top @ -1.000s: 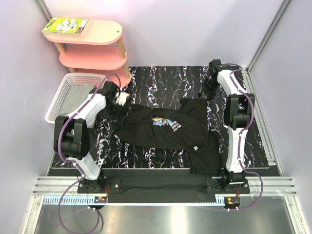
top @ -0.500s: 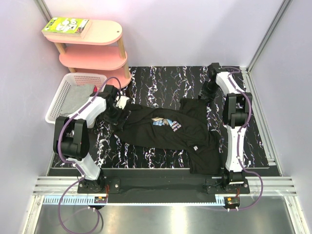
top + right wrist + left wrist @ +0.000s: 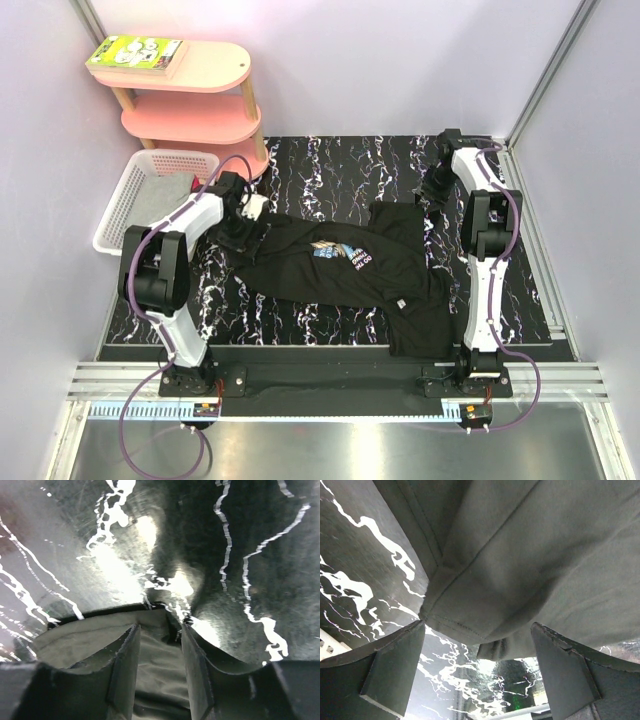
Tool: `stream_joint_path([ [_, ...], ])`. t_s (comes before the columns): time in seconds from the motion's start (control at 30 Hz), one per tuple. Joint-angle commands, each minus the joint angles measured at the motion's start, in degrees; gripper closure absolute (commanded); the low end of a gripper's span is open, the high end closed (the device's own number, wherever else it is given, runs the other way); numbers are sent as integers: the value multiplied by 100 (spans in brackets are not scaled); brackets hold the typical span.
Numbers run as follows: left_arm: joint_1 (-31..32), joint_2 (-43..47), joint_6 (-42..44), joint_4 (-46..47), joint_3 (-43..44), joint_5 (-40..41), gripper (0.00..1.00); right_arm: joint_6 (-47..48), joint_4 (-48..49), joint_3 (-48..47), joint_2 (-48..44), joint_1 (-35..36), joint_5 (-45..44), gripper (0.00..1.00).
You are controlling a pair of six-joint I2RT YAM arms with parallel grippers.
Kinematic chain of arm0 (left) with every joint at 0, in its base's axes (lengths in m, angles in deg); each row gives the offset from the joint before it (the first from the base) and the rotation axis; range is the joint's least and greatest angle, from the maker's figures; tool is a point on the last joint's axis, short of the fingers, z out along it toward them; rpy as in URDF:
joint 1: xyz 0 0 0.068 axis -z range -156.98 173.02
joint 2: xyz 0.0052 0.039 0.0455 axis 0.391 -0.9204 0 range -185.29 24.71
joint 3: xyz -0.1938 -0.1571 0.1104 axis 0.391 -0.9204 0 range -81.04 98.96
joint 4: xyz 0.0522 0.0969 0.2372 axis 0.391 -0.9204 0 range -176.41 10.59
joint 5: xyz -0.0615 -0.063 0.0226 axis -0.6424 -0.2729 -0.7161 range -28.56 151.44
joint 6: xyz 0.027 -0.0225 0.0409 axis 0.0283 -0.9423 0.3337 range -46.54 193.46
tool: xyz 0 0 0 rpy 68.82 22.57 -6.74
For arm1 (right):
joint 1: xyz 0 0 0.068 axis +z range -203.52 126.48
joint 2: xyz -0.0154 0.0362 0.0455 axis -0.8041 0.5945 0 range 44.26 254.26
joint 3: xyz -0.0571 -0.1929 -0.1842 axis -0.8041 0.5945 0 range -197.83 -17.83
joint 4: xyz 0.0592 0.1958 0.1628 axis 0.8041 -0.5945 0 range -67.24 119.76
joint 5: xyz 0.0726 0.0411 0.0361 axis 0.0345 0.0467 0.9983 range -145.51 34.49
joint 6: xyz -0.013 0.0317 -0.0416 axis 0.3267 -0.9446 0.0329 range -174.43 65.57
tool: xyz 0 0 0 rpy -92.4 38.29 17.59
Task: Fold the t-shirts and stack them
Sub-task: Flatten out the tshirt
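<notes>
Left gripper [image 3: 477, 640]: the two dark fingers [image 3: 390, 670] stand wide apart and grip nothing. The stitched sleeve hem [image 3: 465, 625] of the black t-shirt [image 3: 545, 555] lies in the gap between them, resting on the black, white-veined table [image 3: 330, 165]. The cloth here is smooth, with double seams running along the hem and up the sleeve. Right gripper [image 3: 160, 630]: the fingers [image 3: 122, 675] are drawn in to a narrow gap that is filled by a fold of the same dark cloth, its edge lying on the table just ahead of the fingertips. Whether the cloth is actually pinched cannot be told. From above, the t-shirt is spread crosswise over the middle of the table. It is unfolded and rumpled, with one sleeve reaching toward the left edge under the left gripper and another part reaching toward the far right corner, where the right gripper is. Its widest part lies bunched toward the near edge on the right. A small blue, white and orange chest print [image 3: 340, 252] faces up at a tilt near the centre of the shirt. Off the table's far left corner stands a white lattice basket [image 3: 115, 215] holding grey cloth [image 3: 160, 195]. Behind the basket is a pink shelf unit [image 3: 200, 75] with a green book [image 3: 135, 52] on its top tier.
</notes>
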Motion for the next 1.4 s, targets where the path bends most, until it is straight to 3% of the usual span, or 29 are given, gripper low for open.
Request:
stream_joint_path([
  [0.0, 11, -44, -59, 183, 289, -88, 7, -83, 91, -243, 161, 39, 415, 57],
  [0.13, 11, -88, -86, 200, 298, -105, 8, -171, 266, -60, 126, 48, 715, 66],
  [0.27, 11, -53, -94, 244, 272, -114, 11, -197, 398, 231, -50, 48, 697, 89],
  [0.37, 11, -71, -112, 288, 228, -131, 16, -180, 425, 363, -129, 48, 697, 99],
  [0.47, 11, -88, -112, 314, 157, -114, 15, -153, 460, 459, -234, 48, 645, 100],
  [0.57, 11, -9, -86, 314, 70, -88, 6, -153, 504, 512, -349, 48, 583, 100],
  [0.73, 11, 175, 37, 332, -159, -35, 8, -136, 513, 521, -428, 48, 627, 100],
  [0.83, 11, 175, 46, 367, -256, -70, 21, -144, 530, 547, -454, 39, 627, 100],
  [0.9, 11, 158, 29, 367, -256, -105, 43, -145, 530, 565, -455, 48, 627, 100],
  [1.0, 11, 184, 29, 367, -256, -123, 62, -144, 530, 565, -507, 48, 627, 100],
  [1.1, 11, 272, 29, 358, -238, -97, 73, -153, 531, 574, -542, 48, 653, 100],
  [1.37, 11, 606, 125, -107, 331, -53, 75, -136, 513, 609, -665, 48, 653, 100],
])
